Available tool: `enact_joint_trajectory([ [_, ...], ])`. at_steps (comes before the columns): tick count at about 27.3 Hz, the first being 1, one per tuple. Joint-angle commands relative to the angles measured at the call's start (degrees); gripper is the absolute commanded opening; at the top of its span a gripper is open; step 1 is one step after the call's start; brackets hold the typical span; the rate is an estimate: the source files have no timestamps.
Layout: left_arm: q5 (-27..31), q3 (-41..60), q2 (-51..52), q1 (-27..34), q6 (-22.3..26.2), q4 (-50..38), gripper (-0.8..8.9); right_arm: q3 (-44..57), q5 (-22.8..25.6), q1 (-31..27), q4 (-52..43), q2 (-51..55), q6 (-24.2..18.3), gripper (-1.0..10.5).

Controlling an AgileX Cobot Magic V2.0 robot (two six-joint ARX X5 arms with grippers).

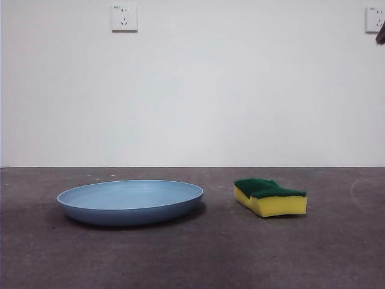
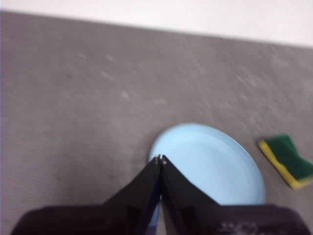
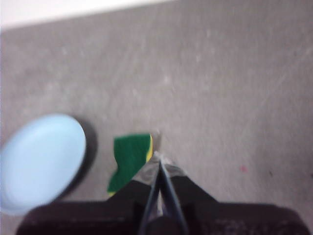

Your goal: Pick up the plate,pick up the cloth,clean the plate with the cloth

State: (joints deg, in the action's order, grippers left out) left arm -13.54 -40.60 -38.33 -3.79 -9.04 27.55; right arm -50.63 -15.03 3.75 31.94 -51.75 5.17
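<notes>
Jaws first: the left gripper (image 2: 159,160) has its two black jaws pressed together, tips meeting, with nothing between them. In its wrist view those tips sit over the left edge of the plate (image 2: 210,164), but high above it, not touching. The right gripper (image 3: 157,157) is pinched together too and carries nothing, its tips showing right beside the sponge (image 3: 129,159), again from above.

So nothing is done yet, as I read it. The plate (image 1: 130,200) lies flat on the grey table (image 1: 192,259), lower left of centre in the front view, and the sponge (image 1: 271,196) rests to its right, well apart, green side up. Both pickups and the wiping are all still to come.

Both arms hang high, cameras looking down on their targets. In the front view only a dark tip (image 1: 381,33) peeks in at the upper right corner; otherwise there's just the white wall with its socket (image 1: 124,17).
</notes>
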Motion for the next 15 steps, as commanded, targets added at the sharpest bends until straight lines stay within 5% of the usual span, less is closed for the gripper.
enact_joint_trajectory([
  [1,-3.85,-3.8,-5.84,0.13,2.34,3.26,-0.03,-2.49,-0.15,0.07,4.59,-3.58,-4.31,0.0],
  [5,-6.49,-7.52,-12.35,0.09,3.23,6.1,0.35,-3.91,-0.15,0.07,8.11,-6.86,-5.07,0.2],
  [8,-7.98,-8.5,-17.07,0.02,1.44,4.26,4.51,-3.91,-0.13,0.07,8.92,-8.44,-5.03,4.0],
  [9,-8.13,-8.52,-18.23,-0.02,1.33,3.78,4.47,-3.91,-0.13,0.07,8.92,-8.52,-5.01,4.9],
  [15,-10.45,-10.8,-29.81,-1.79,1.53,2.34,4.39,-3.91,-0.17,0.13,8.92,-8.52,-3.78,5.0],
])
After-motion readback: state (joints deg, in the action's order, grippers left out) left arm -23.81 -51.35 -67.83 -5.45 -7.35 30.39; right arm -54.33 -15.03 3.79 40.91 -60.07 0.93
